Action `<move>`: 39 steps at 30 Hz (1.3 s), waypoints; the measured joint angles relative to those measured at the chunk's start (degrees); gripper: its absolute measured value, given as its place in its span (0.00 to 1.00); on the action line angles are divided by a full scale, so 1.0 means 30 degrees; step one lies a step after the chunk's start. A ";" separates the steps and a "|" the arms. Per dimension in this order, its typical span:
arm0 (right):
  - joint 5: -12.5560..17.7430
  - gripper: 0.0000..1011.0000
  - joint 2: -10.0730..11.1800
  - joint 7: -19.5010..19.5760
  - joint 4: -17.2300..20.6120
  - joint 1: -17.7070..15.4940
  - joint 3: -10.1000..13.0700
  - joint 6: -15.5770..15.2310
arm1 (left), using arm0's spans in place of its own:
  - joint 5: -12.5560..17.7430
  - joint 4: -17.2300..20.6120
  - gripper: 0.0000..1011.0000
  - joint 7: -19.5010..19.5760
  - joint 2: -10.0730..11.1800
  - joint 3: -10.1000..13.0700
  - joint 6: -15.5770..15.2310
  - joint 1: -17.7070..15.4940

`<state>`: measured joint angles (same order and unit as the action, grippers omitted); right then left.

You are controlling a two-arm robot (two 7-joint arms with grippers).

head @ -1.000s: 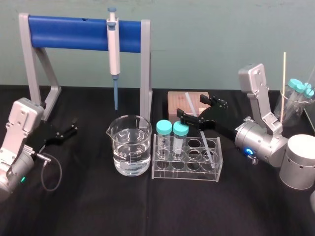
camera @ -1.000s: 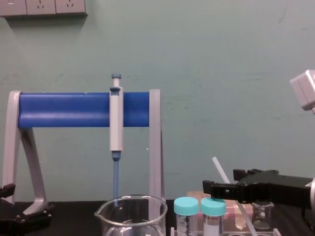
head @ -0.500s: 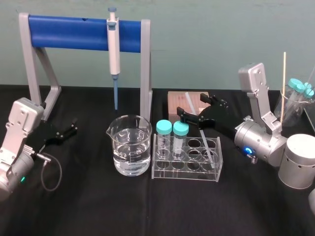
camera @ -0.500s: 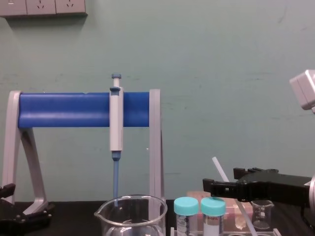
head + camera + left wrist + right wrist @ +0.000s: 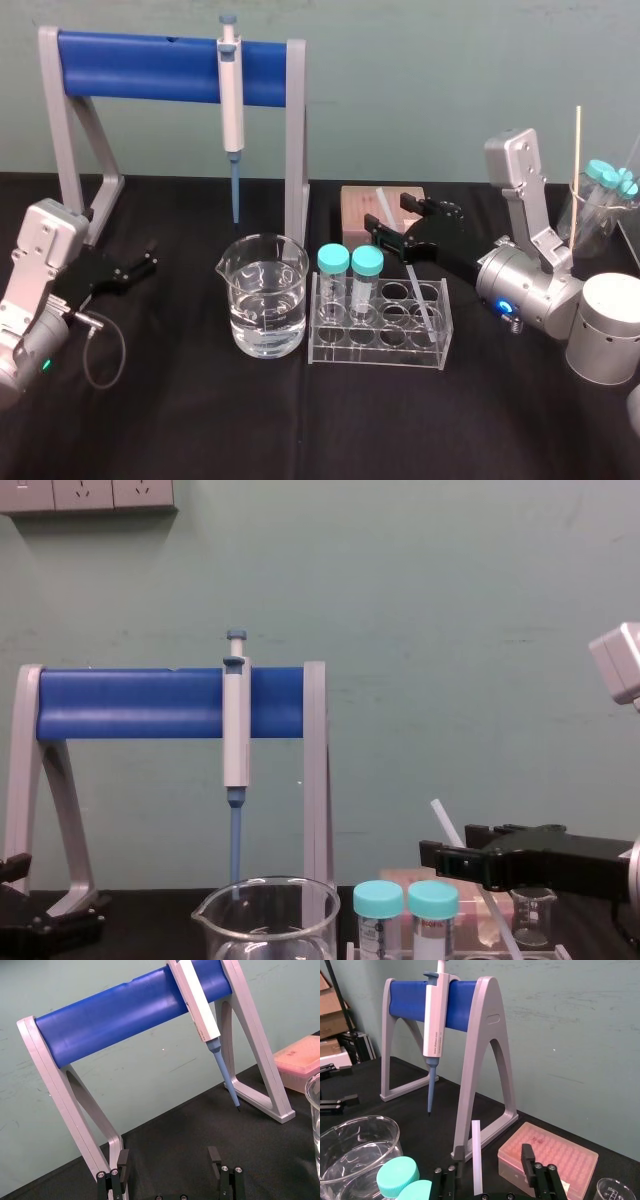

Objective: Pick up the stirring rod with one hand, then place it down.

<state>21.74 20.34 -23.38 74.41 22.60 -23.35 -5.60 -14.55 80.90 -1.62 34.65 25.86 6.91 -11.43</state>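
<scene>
Grey pipette stand with blue bar (image 5: 150,68) at back, white-and-blue pipette (image 5: 231,95) hanging on it. Clear glass beaker of water (image 5: 263,310) in front, clear acrylic tube rack (image 5: 380,347) just beside it. Right gripper (image 5: 388,222) above rack's back edge, fingers apart, straddling the thin white translucent stirring rod (image 5: 414,278), not clamped. Rod leans tilted, lower end in the rack. Left gripper (image 5: 148,257) idle far left, fingers spread.
</scene>
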 joint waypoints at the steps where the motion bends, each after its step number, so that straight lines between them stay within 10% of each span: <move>1: 0.0002 0.71 0.0001 0.0001 0.0001 0.0001 0.0000 0.0000 | -0.0001 0.0001 0.99 0.0000 0.0000 0.0000 0.0001 0.0000; 21: 0.0028 0.09 0.0008 0.0016 0.0019 0.0001 -0.0001 -0.0021 | -0.0001 0.0000 0.99 0.0000 -0.0001 -0.0001 0.0000 0.0000; 31: 0.0025 0.07 0.0002 0.0015 0.0019 -0.0015 0.0011 0.0019 | 0.0001 0.0000 0.99 0.0001 -0.0001 0.0000 0.0001 0.0000; 39: -0.0006 0.07 -0.0415 0.0296 0.0223 -0.0760 0.0770 0.2140 | -0.0001 0.0000 0.99 0.0000 0.0000 0.0000 0.0000 0.0000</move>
<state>21.72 19.10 -22.49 75.08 20.32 -21.04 0.82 -14.55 80.90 -1.62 34.65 25.86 6.91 -11.43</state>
